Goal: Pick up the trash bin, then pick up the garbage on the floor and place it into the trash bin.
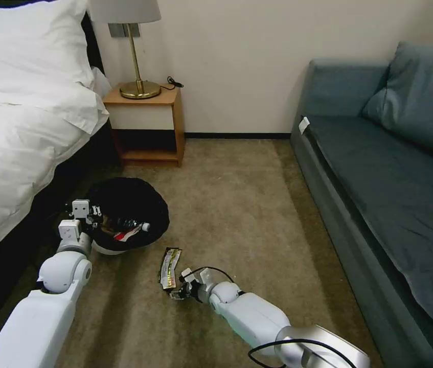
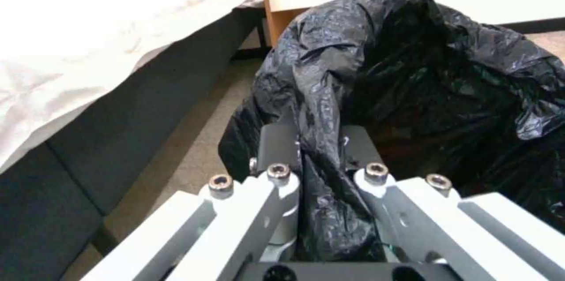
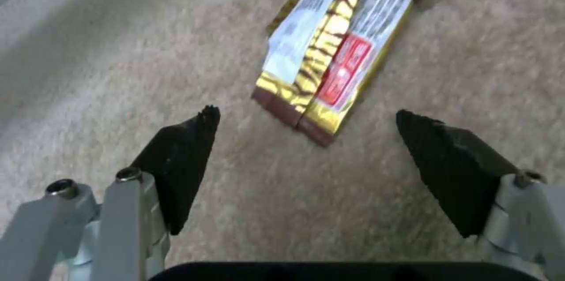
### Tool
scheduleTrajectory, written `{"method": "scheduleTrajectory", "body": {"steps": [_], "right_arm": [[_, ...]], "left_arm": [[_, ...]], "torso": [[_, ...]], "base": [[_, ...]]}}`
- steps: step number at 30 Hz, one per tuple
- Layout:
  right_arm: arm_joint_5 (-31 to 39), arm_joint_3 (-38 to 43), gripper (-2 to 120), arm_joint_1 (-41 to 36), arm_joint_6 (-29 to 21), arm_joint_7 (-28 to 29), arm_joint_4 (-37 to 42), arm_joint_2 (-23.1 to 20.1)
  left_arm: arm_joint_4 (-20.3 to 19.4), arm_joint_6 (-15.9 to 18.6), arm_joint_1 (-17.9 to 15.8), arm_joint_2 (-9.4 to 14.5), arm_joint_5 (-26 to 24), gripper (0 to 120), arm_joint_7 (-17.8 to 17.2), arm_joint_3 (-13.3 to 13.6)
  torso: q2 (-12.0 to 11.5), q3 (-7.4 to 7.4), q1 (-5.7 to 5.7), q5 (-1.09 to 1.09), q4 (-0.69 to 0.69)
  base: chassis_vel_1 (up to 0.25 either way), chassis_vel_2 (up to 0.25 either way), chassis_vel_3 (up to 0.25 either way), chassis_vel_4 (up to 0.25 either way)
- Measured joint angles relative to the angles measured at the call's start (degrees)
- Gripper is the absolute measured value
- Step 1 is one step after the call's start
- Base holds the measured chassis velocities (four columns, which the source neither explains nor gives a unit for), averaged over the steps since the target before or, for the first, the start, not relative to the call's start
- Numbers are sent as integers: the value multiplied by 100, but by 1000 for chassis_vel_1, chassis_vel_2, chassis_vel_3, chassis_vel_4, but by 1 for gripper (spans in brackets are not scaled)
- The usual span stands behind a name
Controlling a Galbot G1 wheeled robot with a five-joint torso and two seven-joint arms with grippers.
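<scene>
The left gripper (image 2: 321,153) has its jaws clenched on the crinkly black liner at the rim of the round bin (image 1: 133,204), beside the bed (image 1: 17,143). On the carpet (image 1: 247,204), the right gripper (image 3: 306,140) hangs with jaws spread wide just short of the flat gold wrapper (image 3: 333,51).

head: high, looking down at floor | wrists: close, along end effectors | shared: carpet (image 1: 236,204)
</scene>
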Motion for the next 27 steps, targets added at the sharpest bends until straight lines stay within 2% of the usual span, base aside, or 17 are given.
{"method": "scheduleTrajectory", "body": {"steps": [10, 27], "right_arm": [[-6, 37, 78, 25, 38, -31, -104, 0], [-9, 102, 78, 75, 111, -160, -154, -1]], "left_arm": [[-38, -7, 49, -6, 11, 6, 0, -43], [-60, -16, -2, -172, 85, 6, -25, -27]], "torso": [[0, 0, 0, 0, 0], [0, 0, 0, 0, 0]], "base": [[0, 0, 0, 0], [0, 0, 0, 0]]}}
